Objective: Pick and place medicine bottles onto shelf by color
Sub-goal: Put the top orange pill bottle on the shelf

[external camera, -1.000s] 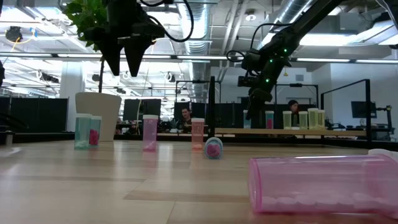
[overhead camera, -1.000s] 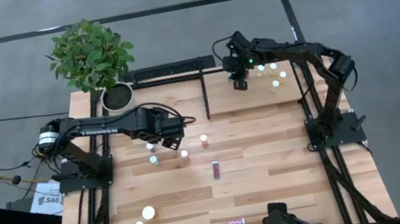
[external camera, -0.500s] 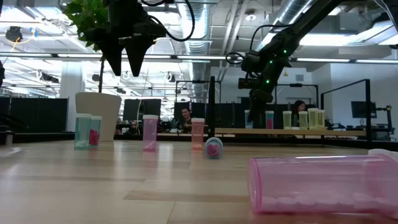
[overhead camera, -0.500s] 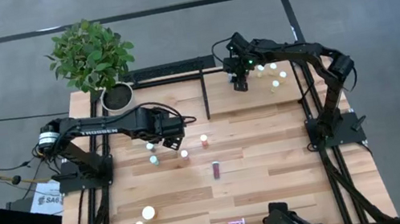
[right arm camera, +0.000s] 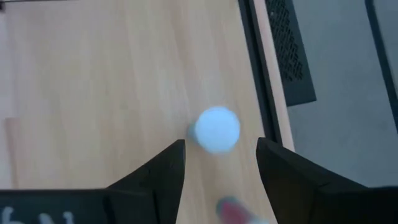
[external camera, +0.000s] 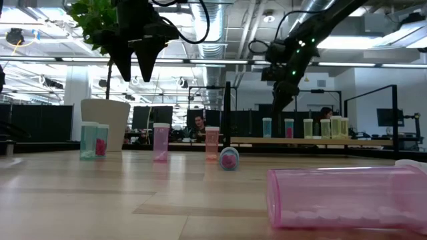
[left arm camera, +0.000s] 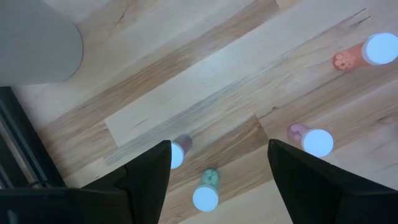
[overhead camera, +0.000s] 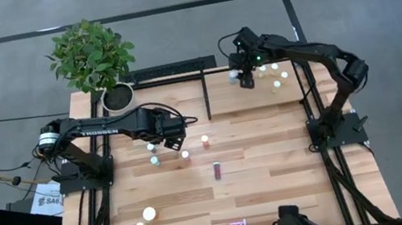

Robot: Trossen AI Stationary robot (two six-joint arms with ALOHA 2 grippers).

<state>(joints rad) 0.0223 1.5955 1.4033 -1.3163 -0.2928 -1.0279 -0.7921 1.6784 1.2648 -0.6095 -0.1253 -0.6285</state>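
**Right hand open above a bottle on the shelf**

The right hand [overhead camera: 245, 75] hangs over the shelf [overhead camera: 222, 92] at the worktop's far right corner, its two fingers spread with nothing between them. Directly below it, in the right wrist view, a white-capped bottle [right arm camera: 216, 129] stands upright on the shelf near the black frame edge. More bottles [external camera: 325, 127] stand in a row on the shelf. The left hand [overhead camera: 172, 141] hovers above the middle of the worktop [overhead camera: 275, 165], its fingers wide apart and empty, over a small cluster of upright bottles [left arm camera: 206, 198]. A magenta bottle [overhead camera: 217, 171] lies on its side mid-worktop, and a pink bottle [overhead camera: 238, 224] lies near the front edge.
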